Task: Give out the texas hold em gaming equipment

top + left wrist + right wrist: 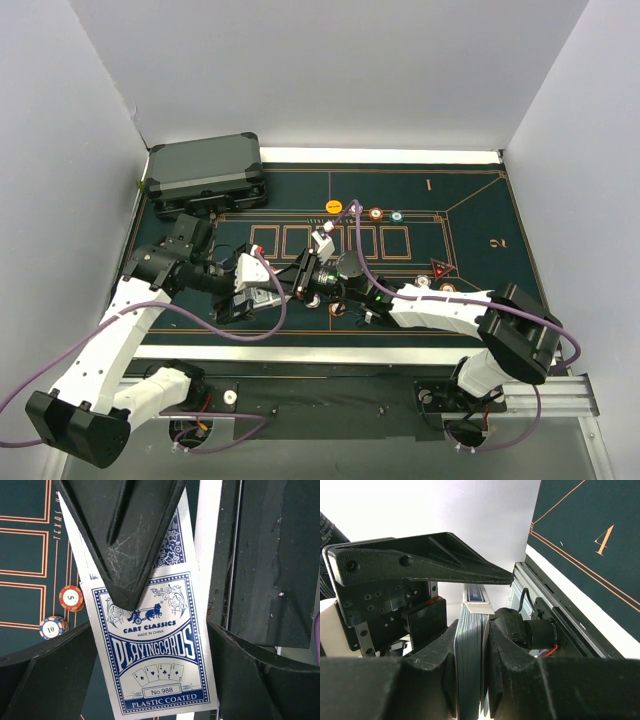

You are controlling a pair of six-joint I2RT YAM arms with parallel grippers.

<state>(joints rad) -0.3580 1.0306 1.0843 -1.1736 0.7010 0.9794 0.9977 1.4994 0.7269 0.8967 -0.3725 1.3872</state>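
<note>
A pack of playing cards (155,650) with a blue and white printed face hangs above the green felt mat (480,215). My right gripper (474,630) is shut on it, pinching its flat faces; the pack (470,650) shows edge-on there. One of the right gripper's fingers (125,540) lies across the pack's upper half. My left gripper (150,630) is open, with its two fingers flanking the pack's long edges. Both grippers meet over the mat's near middle (295,285). A red chip (71,598) and a blue chip (53,627) lie on the felt below.
A dark grey hard case (205,172) stands shut at the mat's far left corner. An orange chip (334,206), a red chip (375,213) and a teal chip (397,216) lie along the far line. A red triangle marker (440,267) sits at the right.
</note>
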